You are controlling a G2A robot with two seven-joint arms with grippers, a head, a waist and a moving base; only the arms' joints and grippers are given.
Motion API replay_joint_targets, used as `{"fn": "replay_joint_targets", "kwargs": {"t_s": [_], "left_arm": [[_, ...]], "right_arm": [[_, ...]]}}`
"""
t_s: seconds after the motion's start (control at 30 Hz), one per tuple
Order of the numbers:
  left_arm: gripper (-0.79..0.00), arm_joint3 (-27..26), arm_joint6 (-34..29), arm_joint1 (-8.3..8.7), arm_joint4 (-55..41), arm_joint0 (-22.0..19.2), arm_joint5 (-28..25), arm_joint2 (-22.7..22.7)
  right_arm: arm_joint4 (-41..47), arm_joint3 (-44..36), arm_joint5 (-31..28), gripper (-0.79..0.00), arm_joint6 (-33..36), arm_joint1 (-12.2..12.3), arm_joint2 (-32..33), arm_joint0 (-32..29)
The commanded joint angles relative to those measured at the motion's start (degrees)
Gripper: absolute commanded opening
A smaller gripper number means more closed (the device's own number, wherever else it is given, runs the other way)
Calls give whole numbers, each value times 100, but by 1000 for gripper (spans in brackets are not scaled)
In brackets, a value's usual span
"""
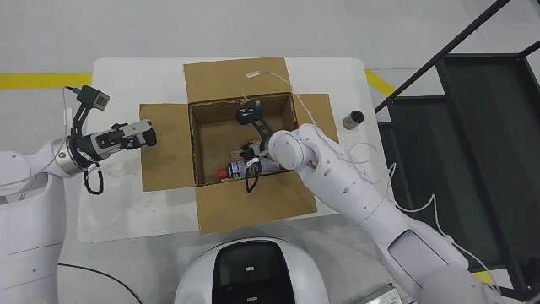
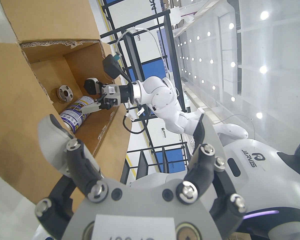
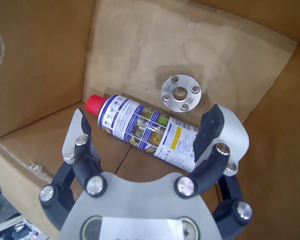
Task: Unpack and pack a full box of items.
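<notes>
Counts: one cardboard box (image 1: 236,76), flaps folded out flat, on the white table (image 1: 126,76). Two items are inside it. One is a spray can (image 3: 145,128) with a red cap, lying on its side. The other is a round metal flange (image 3: 181,93) with a centre bore and four small holes, flat on the box floor. One small dark cylinder (image 1: 353,119) sits on the table outside the box, just off the right flap. Two grippers.

Around: a thin white cable (image 1: 261,76) trails over the back flap. The right arm comes down into the box from the near right side and covers part of the interior in the top view. The can lies toward the near left part of the box floor, cap end close to a corner. The flange is just beside the can with a small gap, on the side away from the near wall.

Right gripper (image 3: 145,118): inside the box, low over the can, jaws spread wide, nothing gripped. The can runs lengthwise from one finger to the other, base end by one black pad, cap end by the other finger. Whether a finger touches the can cannot be told.

Left gripper (image 2: 126,126): outside the box, by the outer edge of the left flap, jaws wide, empty, well apart from can and flange.
</notes>
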Motion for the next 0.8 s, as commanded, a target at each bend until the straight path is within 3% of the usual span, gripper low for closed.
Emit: {"fn": "replay_joint_targets", "kwargs": {"t_s": [0.0, 0.53, 0.77], "left_arm": [[0, 0, 0, 0, 0, 0, 0, 0], [0, 0, 0, 0, 0, 0, 0, 0], [0, 0, 0, 0, 0, 0, 0, 0]], "right_arm": [[40, 207, 142, 0, -75, -66, -100, 85], [-57, 1273, 482, 0, -492, -434, -577, 456], [26, 1692, 479, -62, -659, -561, -618, 551]]}}
